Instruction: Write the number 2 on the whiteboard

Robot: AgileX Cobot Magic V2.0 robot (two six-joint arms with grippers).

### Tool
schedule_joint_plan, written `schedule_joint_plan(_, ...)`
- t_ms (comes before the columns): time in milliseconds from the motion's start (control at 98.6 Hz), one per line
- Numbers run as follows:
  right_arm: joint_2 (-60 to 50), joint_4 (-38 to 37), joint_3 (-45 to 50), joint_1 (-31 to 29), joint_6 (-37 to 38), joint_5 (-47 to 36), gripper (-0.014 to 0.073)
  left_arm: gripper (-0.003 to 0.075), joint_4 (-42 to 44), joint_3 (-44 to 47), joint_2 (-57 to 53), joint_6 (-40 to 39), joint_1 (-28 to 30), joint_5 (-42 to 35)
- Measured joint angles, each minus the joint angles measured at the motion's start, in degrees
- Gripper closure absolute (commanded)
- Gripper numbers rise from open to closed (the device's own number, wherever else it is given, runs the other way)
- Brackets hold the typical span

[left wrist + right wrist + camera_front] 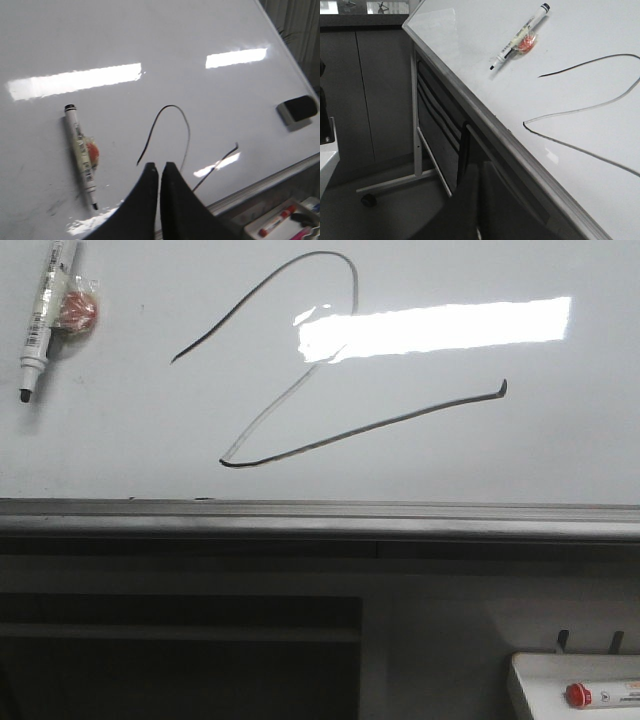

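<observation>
The 2 [330, 370] is drawn in thin black line in the middle of the board [480, 440]. It has a curved top that starts low on the left and rises to a round peak, then a faint, pale diagonal going down to the left, and a long base stroke that rises to the right and ends in a small hook. The base is the darkest part. A bright rectangle of light lies over the upper part of the diagonal.

The lower end of the 2 is near the grey rail [320, 520] that closes the board at the bottom. To the right of the figure the white surface is bare. At the upper left a marker [45, 315] lies on the board with its black tip down and no cap, and a small red thing [80, 310] touches its side. It is well apart from the 2.

In the front view no arm is seen; a tray [575, 685] with a red-capped pen [600, 696] is at the bottom right, under the rail. Only the left wrist view shows a dark eraser [297, 109] near the right edge of the board, and also the left gripper [159, 172], its two black fingers slightly apart with nothing between them. The right wrist view shows the board's side frame and a wheeled stand [420, 165] below it. The right gripper [470, 210] there is dark and blurred, so I cannot tell if it is apart or together.
</observation>
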Motion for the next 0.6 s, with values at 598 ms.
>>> schedule_joint_plan(598, -0.1, 0.0, 0.0, 0.0, 0.0, 0.0, 0.0664, 0.0741, 15.63, 19.01, -2.67, -17.71, 14.52, -2.63)
